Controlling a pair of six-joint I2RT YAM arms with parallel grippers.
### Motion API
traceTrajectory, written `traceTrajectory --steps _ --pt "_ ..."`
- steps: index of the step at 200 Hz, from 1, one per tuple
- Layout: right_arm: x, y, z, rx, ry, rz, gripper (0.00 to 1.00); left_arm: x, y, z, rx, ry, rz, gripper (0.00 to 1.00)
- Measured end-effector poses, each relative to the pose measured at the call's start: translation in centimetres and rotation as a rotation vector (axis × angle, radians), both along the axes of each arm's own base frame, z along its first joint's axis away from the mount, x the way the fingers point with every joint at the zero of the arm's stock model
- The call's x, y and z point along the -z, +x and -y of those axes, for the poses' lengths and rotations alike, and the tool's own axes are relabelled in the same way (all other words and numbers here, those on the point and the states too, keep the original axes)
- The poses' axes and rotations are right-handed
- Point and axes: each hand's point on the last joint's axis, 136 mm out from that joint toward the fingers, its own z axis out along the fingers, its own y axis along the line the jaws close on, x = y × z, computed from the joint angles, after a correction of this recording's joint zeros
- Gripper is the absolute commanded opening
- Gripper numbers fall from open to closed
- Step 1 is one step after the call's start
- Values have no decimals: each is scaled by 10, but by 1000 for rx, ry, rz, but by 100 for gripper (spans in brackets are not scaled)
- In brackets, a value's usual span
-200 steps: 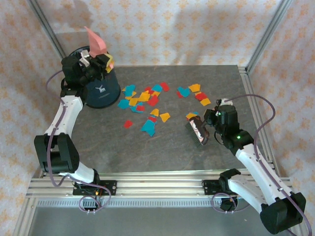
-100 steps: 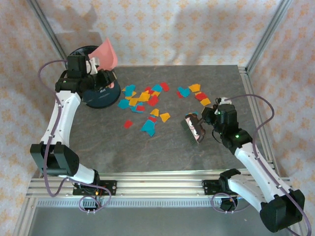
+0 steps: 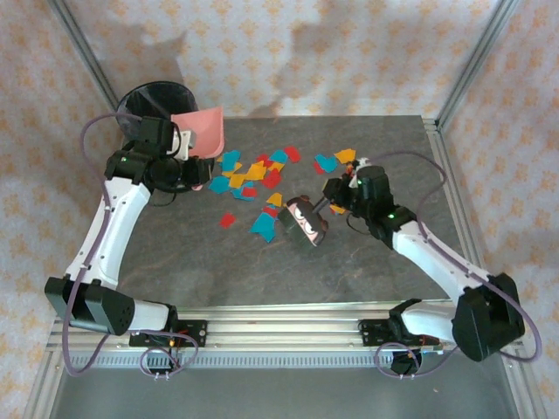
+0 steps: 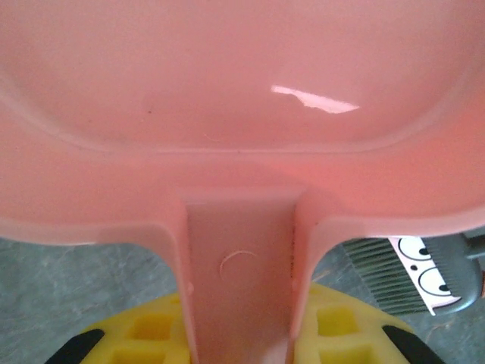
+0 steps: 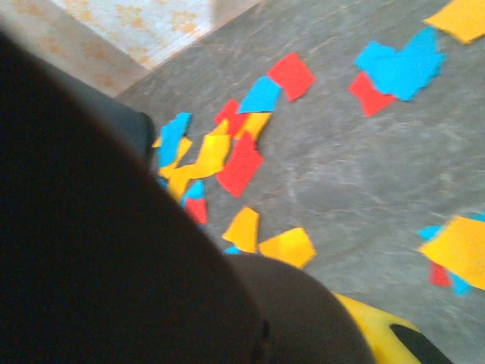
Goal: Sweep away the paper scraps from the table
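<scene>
Right claw (image 3: 330, 202) above grey stone-patterned table (image 3: 218, 271)

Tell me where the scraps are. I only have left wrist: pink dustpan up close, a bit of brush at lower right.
Observer: The top view has the paper scraps scattered mid-way across the table, just right of the dustpan that the left gripper holds.
Operator: Who has the brush?
Observer: The right gripper is shut on the brush, which sits at the near side of the scraps.
Operator: Any strays?
Observer: One red scrap lies apart from the main cluster, nearer the arm bases.
</scene>
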Motion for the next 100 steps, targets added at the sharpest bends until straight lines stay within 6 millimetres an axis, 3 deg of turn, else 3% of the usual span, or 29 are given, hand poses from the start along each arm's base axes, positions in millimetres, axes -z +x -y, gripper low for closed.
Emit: traceTrajectory --steps 48,100 --pt "0 30 -52 -33 100 -28 0 11 -8 -5 11 44 -27 0" --pt "25 55 -78 13 154 -96 0 11 -9 -5 23 51 -26 0"
